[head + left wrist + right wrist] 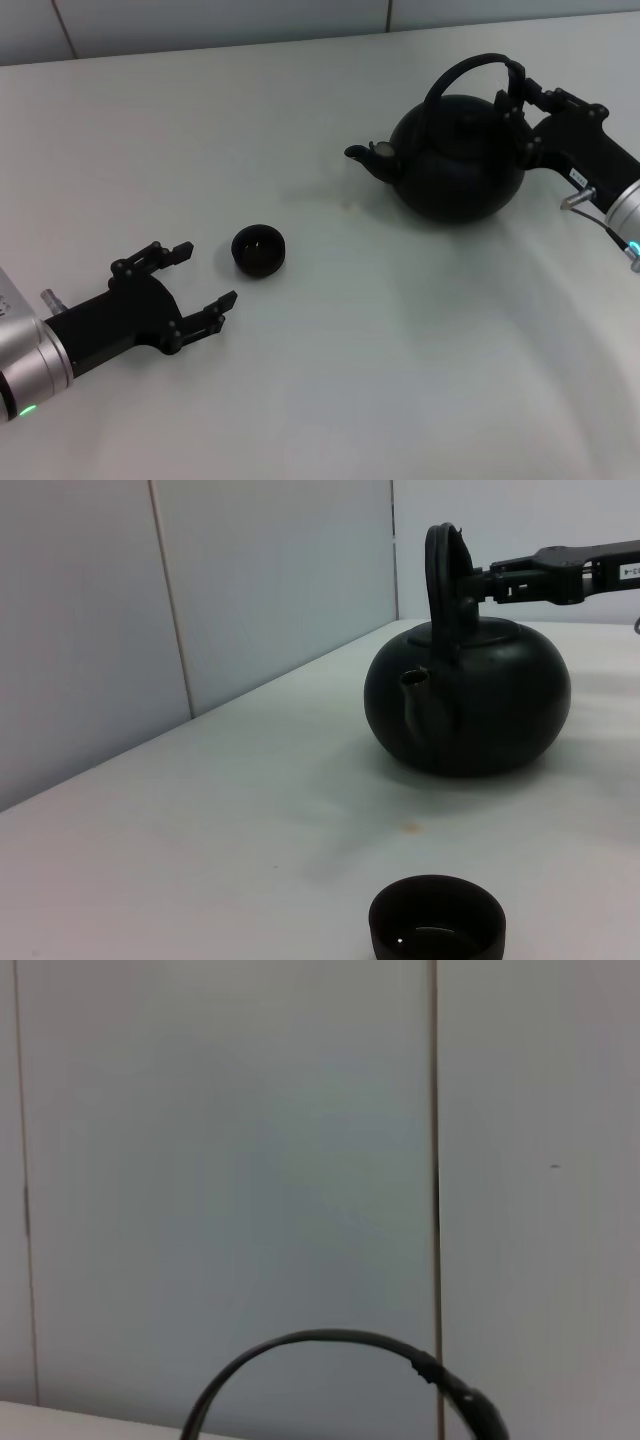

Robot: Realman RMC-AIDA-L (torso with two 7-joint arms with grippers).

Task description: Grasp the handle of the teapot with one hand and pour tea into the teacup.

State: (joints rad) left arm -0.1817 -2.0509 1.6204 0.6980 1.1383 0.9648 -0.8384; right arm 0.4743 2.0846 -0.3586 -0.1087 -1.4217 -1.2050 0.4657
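The matte-black teapot (pixel 455 165) stands upright on the white table at the right, its short spout (pixel 362 157) pointing left. Its arched handle (pixel 465 66) rises over the top. My right gripper (pixel 514 92) comes in from the right and is opening around the handle's thick right side. The tiny black teacup (pixel 259 250) stands in the middle left. My left gripper (pixel 210 272) is open and empty on the table just left of the cup, apart from it. The left wrist view shows the cup (pixel 437 920), teapot (pixel 480 705) and handle (pixel 443 570). The right wrist view shows only the handle's arch (pixel 320 1338).
The white table (pixel 330 400) spreads around both things. A pale panelled wall (pixel 200 600) runs along its far edge behind the teapot. A gap of bare table lies between cup and spout.
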